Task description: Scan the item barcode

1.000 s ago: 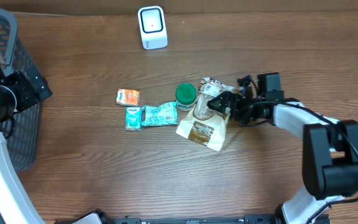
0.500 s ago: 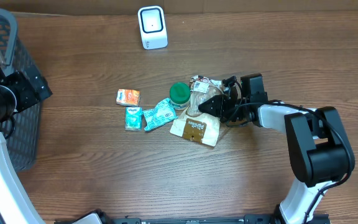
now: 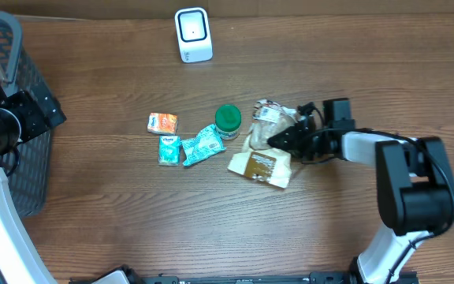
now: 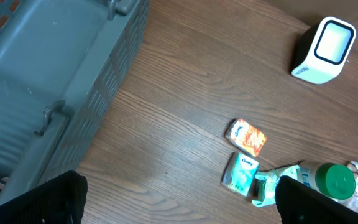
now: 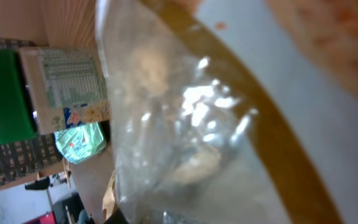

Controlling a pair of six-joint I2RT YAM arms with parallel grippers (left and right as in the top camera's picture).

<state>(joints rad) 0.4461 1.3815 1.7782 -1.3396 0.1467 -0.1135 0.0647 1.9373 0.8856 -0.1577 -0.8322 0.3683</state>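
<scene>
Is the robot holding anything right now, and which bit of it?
The right hand pinches the snack bag by its clear plastic side edge. The left hand, open, holds nothing.

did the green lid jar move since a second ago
Yes. The green-lidded jar has slid slightly left in the overhead view, closer to the orange packet, which stayed put.
</scene>
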